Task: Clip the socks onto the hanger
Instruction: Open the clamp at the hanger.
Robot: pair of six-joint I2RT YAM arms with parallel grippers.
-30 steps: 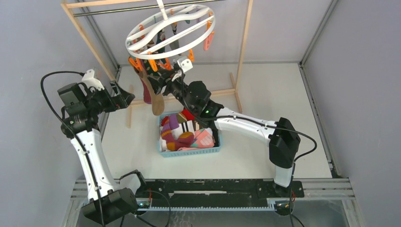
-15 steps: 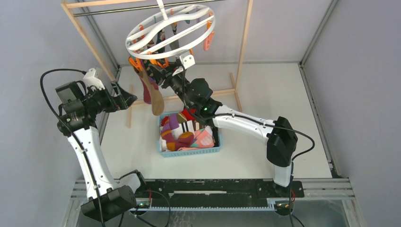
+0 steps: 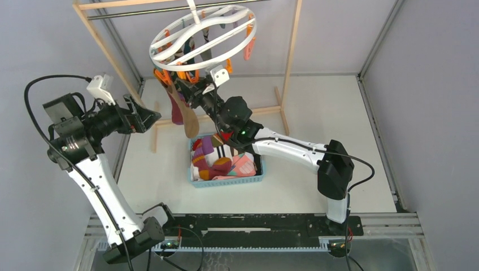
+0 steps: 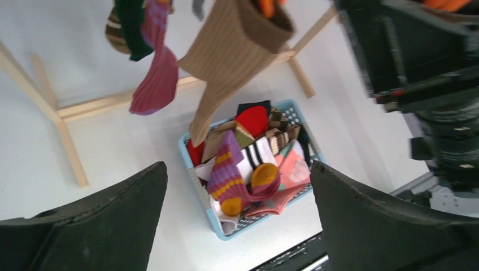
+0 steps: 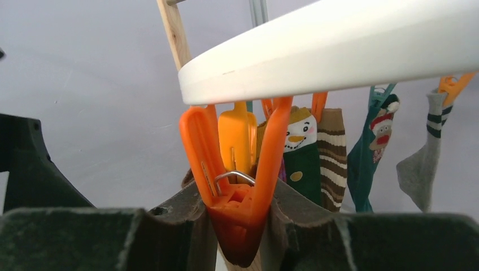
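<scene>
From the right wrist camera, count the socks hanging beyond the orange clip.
4: a snowman sock, a brown striped one beside it, a teal one, and a grey one far right. More may hide behind the clip.

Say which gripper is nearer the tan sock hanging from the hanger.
Right. The right gripper grips an orange clip beside the tan sock; the left gripper stands apart, off to its left.

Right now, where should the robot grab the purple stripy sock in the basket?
Probably pinch the purple striped sock at its raised middle, coming down from above: it lies on top, and the blue basket walls block a sideways approach.
</scene>
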